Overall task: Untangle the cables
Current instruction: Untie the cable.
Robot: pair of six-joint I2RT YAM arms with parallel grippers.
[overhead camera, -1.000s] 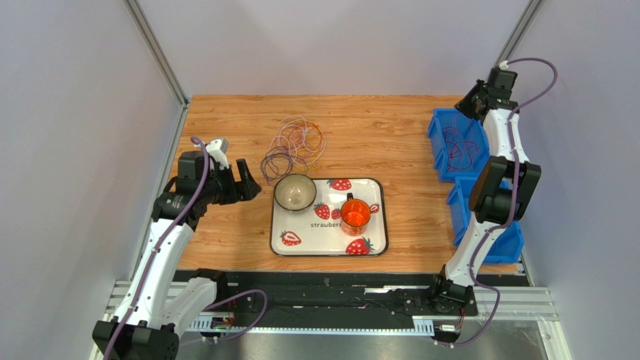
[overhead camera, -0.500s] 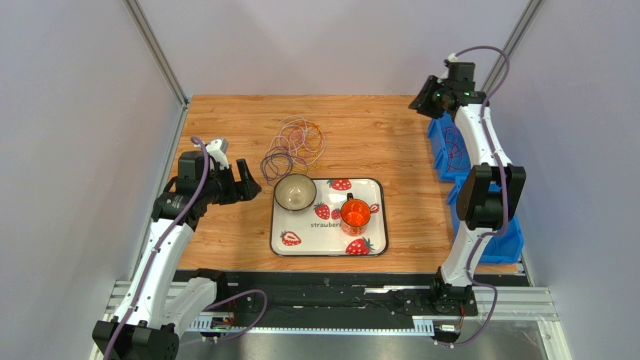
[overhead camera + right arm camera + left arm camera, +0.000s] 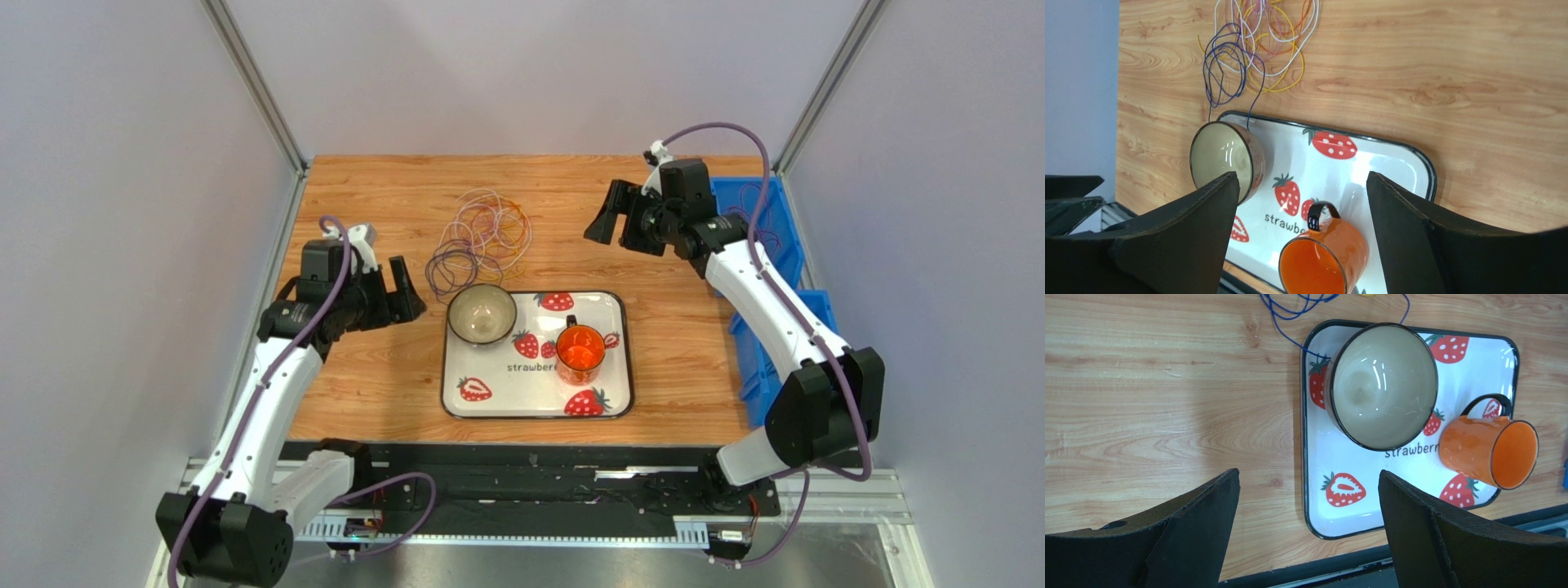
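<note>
Purple, orange, yellow cables lie tangled on wooden tabletop, just beyond bowl. Left gripper and right gripper both spread, empty. You're at approach step: next, pinch one outer loop, draw it clear.

L hand, R hand: jaws wide apart, empty; both prob. angled downward.

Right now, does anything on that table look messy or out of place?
Yes: the cables lie in a tangled heap beyond the tray, and one dark strand trails onto the tray's rim beside the bowl.
</note>
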